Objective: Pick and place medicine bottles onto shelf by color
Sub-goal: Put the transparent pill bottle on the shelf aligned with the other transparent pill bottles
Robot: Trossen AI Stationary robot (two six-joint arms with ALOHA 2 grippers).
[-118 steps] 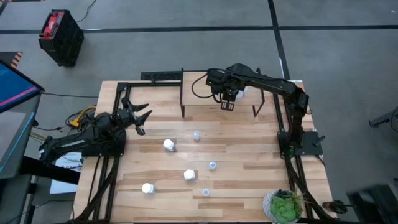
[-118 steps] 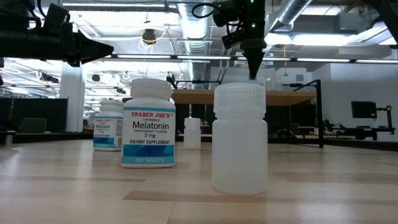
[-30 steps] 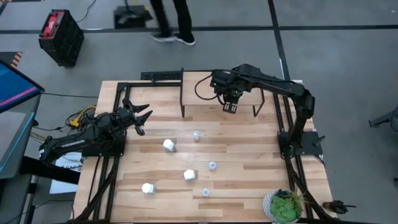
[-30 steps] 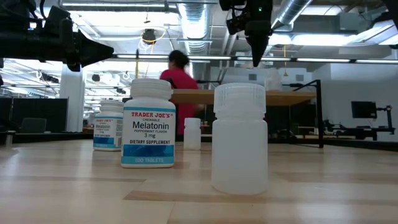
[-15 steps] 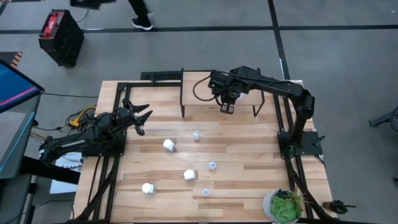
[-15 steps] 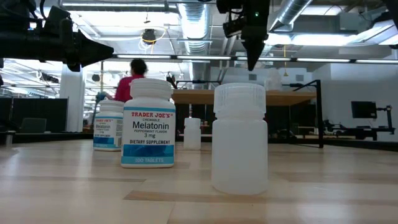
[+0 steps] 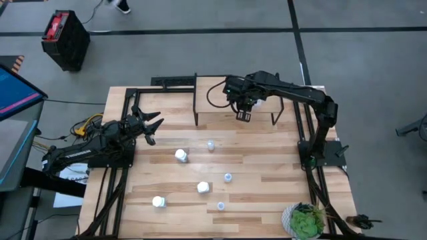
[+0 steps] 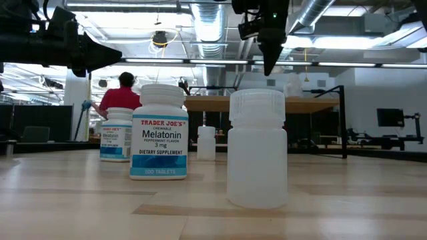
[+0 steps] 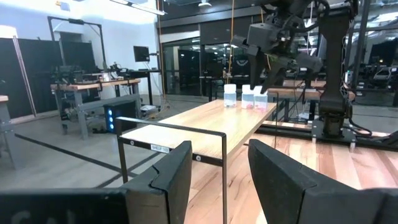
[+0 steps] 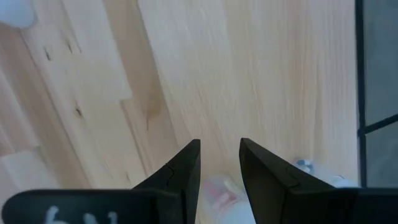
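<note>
The shelf (image 7: 223,115) stands at the table's far middle. Three bottles (image 9: 247,97) stand on its right end. My right gripper (image 7: 244,115) hangs over the shelf, fingers pointing down, slightly open and empty; it also shows in the low view (image 8: 269,65). Three white bottles (image 7: 181,155) (image 7: 203,188) (image 7: 158,201) and three small translucent bottles (image 7: 211,145) (image 7: 227,177) (image 7: 221,207) stand upright on the table. My left gripper (image 7: 149,127) waits open and empty at the table's left, well away from the bottles.
A green plant (image 7: 305,221) stands at the table's near right corner. The shelf's black legs (image 7: 195,107) and the table's black frame (image 7: 133,100) rise at the far side. A person (image 8: 123,87) moves in the room behind the table.
My right gripper has shifted a little above the shelf. A person has walked across the room behind the table.
</note>
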